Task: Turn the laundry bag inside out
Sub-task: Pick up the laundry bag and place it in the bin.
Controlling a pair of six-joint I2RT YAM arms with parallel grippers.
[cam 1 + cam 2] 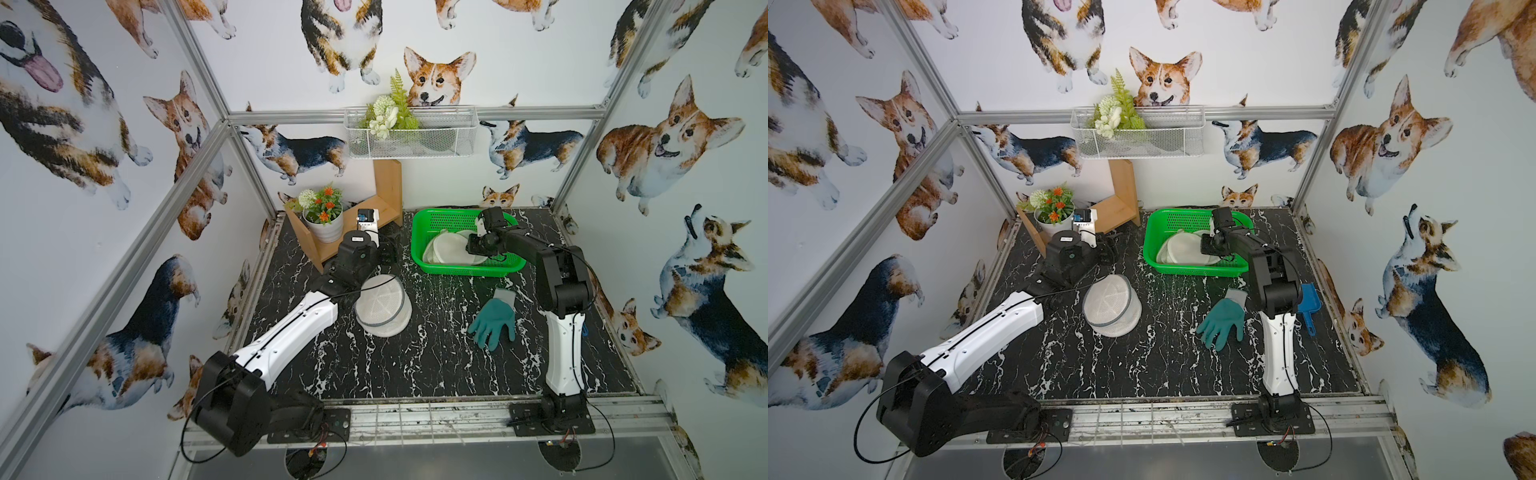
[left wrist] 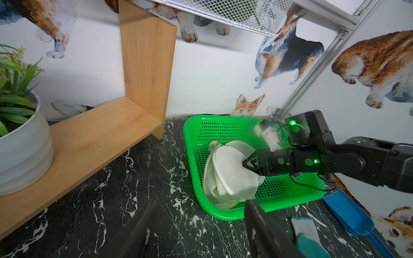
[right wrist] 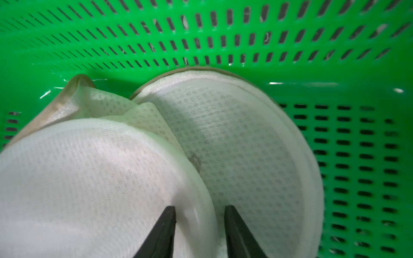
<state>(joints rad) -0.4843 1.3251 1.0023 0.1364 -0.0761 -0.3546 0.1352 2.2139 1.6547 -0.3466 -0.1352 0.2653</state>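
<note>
Since you asked what's in what: the green basket (image 1: 459, 271) sits at 1 o'clock on the bench (image 1: 415, 365), and the white mesh laundry bag (image 1: 446, 249) is slumped inside it, round panels overlapping. Your right tool (image 3: 200, 214) is down in that basket with its jaws part-way apart, one finger either side of the bag's stiff rim, and as far as I can see it isn't clamped on it. Your left tool (image 2: 197, 207) hangs part open and empty at 11 o'clock, by the wooden shelf (image 1: 386, 199). A second mesh bag (image 1: 382, 309) lies loose on the bench at 9 o'clock. Up at 12, the wire basket (image 1: 440, 143) holds fake greenery (image 1: 390, 112). The white pot (image 1: 326, 232) at 11 holds flowers (image 1: 324, 203).
</note>
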